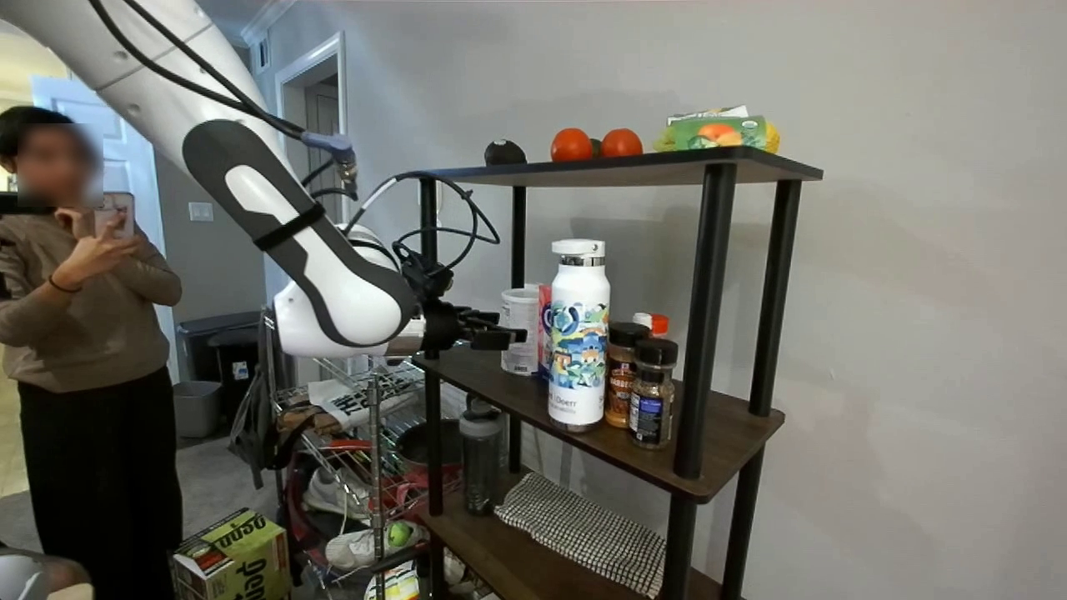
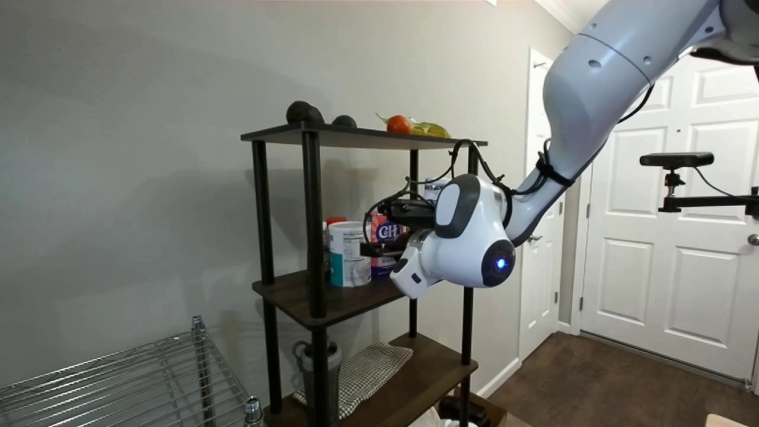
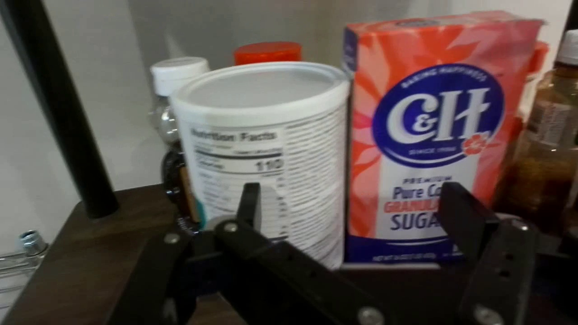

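My gripper [image 3: 353,203] is open and empty, its black fingers spread wide at the middle shelf [image 3: 113,253]. Its left finger is in front of a white canister [image 3: 271,171] with a nutrition label. Its right finger is in front of a red and blue C&H sugar box [image 3: 435,117]. Both stand upright side by side; whether a finger touches either cannot be told. In both exterior views the gripper [image 1: 500,330] [image 2: 376,249] is level with the canister [image 1: 519,333] [image 2: 350,261]. A white patterned flask [image 1: 578,333] stands near the shelf's edge, beside two spice jars [image 1: 653,404] [image 1: 623,367].
Black posts [image 3: 58,108] [image 1: 708,317] frame the shelf. A white-capped bottle [image 3: 179,74] and a red cap [image 3: 267,52] show behind the canister. The top shelf [image 1: 650,171] holds tomatoes and avocados. Below are a grey bottle [image 1: 481,458] and checkered cloth [image 1: 583,529]. A wire rack [image 2: 130,379] stands alongside.
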Controlling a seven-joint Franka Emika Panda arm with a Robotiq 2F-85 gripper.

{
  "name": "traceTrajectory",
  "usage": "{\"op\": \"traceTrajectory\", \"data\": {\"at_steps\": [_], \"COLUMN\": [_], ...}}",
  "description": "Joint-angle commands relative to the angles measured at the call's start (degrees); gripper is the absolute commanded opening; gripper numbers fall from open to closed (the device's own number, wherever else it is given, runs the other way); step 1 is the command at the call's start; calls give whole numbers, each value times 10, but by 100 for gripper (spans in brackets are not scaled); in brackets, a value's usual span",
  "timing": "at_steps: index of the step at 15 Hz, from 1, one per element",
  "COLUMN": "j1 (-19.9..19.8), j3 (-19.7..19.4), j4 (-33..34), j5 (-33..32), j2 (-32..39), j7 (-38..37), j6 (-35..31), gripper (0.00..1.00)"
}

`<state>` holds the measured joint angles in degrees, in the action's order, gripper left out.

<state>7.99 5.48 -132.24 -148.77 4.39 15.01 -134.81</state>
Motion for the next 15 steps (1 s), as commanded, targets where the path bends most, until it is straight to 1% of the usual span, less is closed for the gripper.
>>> {"op": "traceTrajectory", "data": {"at_steps": [1, 6, 11, 15], "j1": [-25, -34, -31, -24], "j3": [-17, -24, -20, -12], "j4": [-2, 0, 2, 6], "j5": [9, 13, 17, 24], "j2": [2, 6, 11, 16], "j7": [2, 10, 18, 40], "j6": [17, 34, 43, 55], "gripper": [100, 100, 100, 100]}}
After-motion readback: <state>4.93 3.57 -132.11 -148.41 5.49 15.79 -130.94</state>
